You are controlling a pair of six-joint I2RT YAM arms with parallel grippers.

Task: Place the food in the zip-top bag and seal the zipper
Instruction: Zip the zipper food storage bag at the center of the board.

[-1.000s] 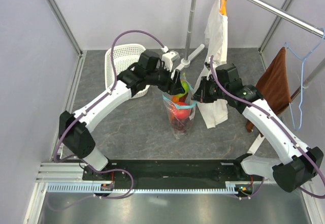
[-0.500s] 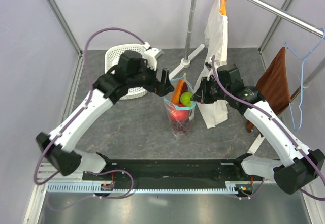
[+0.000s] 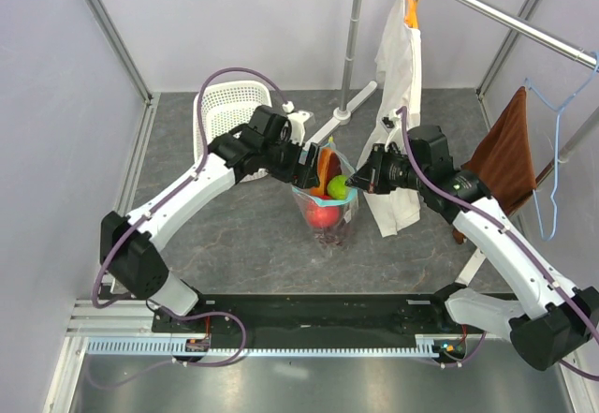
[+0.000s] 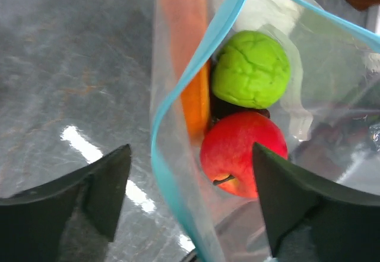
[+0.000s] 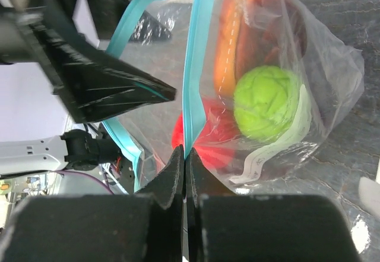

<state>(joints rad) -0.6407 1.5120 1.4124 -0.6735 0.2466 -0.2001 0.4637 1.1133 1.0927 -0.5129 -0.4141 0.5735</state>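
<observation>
The clear zip-top bag (image 3: 328,216) stands in mid-table with its mouth open. Inside are the green fruit (image 3: 337,185), red apple (image 3: 322,213), papaya slice (image 3: 326,165) and dark grapes (image 3: 329,238). My right gripper (image 3: 358,181) is shut on the teal zipper (image 5: 191,84) at the bag's right rim (image 5: 186,154). My left gripper (image 3: 309,163) is open and straddles the near zipper edge (image 4: 169,185), with one finger (image 4: 107,185) outside the bag. The green fruit (image 4: 252,69), apple (image 4: 243,153) and papaya (image 4: 189,54) show in the left wrist view. The small dark ball is partly hidden.
A white basket (image 3: 227,113) stands behind the left arm. A metal pole (image 3: 352,38) with a foot rises behind the bag. A white cloth (image 3: 401,95) hangs right of the bag; a brown towel (image 3: 505,155) and a blue hanger (image 3: 554,151) hang far right.
My left gripper drew back left from above the bag, leaving the green fruit inside, then came back to the bag's left rim, open. The right gripper kept its hold.
</observation>
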